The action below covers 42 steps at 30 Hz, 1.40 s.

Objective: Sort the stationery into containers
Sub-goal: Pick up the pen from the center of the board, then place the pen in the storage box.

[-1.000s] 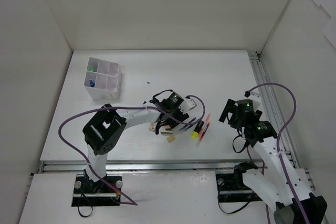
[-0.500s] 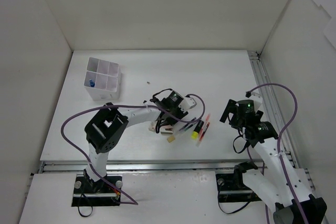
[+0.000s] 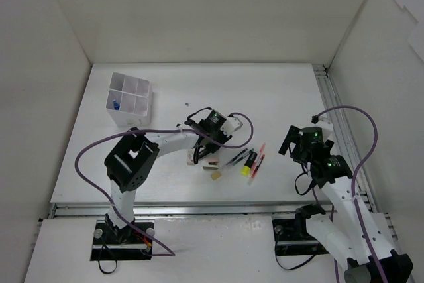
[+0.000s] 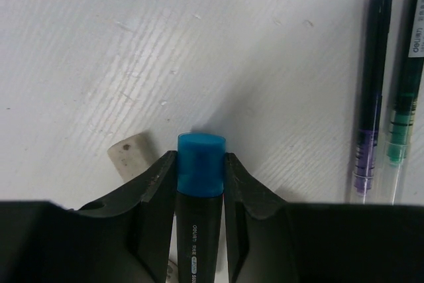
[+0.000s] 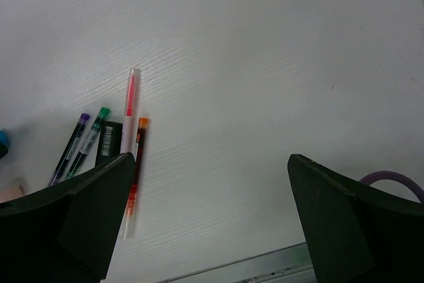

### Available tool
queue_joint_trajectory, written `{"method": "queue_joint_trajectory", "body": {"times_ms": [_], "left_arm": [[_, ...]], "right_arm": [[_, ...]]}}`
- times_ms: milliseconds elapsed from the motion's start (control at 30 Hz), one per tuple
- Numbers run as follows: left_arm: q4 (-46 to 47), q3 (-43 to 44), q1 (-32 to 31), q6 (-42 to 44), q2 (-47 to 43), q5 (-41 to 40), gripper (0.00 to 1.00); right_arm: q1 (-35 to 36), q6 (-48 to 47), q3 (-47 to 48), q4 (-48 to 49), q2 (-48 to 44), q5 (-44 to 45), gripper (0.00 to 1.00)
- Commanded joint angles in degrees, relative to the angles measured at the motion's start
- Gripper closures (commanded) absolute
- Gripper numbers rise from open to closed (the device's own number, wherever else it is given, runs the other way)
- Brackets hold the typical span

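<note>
Your left claw (image 4: pixel 201 158) is clamped on a black-bodied, blue-capped plastic highlighter (image 4: pixel 201 178) over the white counter (image 4: pixel 218 38); your right claw (image 5: pixel 211 162) hangs with fingers wide apart

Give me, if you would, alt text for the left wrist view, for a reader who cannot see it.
The left gripper is closed on a blue-capped highlighter, seen close up over the white table. A small white eraser peeks out beside one finger, and a purple pen and a green pen lie side by side at the picture's right edge.
</note>
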Motion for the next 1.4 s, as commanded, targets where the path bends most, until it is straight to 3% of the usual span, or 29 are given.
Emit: {"method": "queue_joint_trajectory", "body": {"times_ms": [0, 167, 267, 400, 600, 700, 833, 1033, 1367], "left_arm": [[4.1, 3.8, 2.5, 1.4, -5.9, -1.3, 1.00], [9.4, 4.4, 7.2, 1.1, -13.4, -1.7, 1.00], [15.6, 4.0, 11.2, -1.6, -17.8, -6.4, 1.00], [20.1, 5.0, 18.1, -7.5, -22.2, -18.7, 1.00], [26.6, 9.1, 31.1, -15.4, -21.0, -29.9, 1.00], [28.6, 12.2, 37.3, -19.3, -16.9, -31.0, 1.00], [35.8, 13.0, 42.4, -18.9, -11.8, -26.6, 1.00], [48.6, 11.3, 44.8, -15.8, -7.1, -20.0, 1.00], [50.0, 13.6, 47.0, -7.7, -1.2, -15.9, 1.00]], "right_arm": [[-0.4, -0.3, 1.7, 0.9, -0.9, 1.6, 0.02], [-0.3, -0.6, 2.4, 0.9, -1.4, 2.5, 0.02], [-0.3, -0.7, 3.3, 1.1, -1.2, 3.2, 0.02], [-0.5, -0.8, 4.3, 1.7, -0.1, 4.9, 0.02], [-0.5, -1.5, 7.0, 4.1, 3.3, 7.7, 0.02], [-0.5, -2.3, 8.8, 5.1, 6.1, 9.0, 0.02], [-0.5, -3.7, 10.8, 6.2, 9.9, 8.9, 0.02], [-0.6, -5.1, 12.6, 7.3, 14.2, 8.1, 0.02], [-0.5, -6.6, 13.2, 7.7, 14.7, 9.0, 0.02]]}}
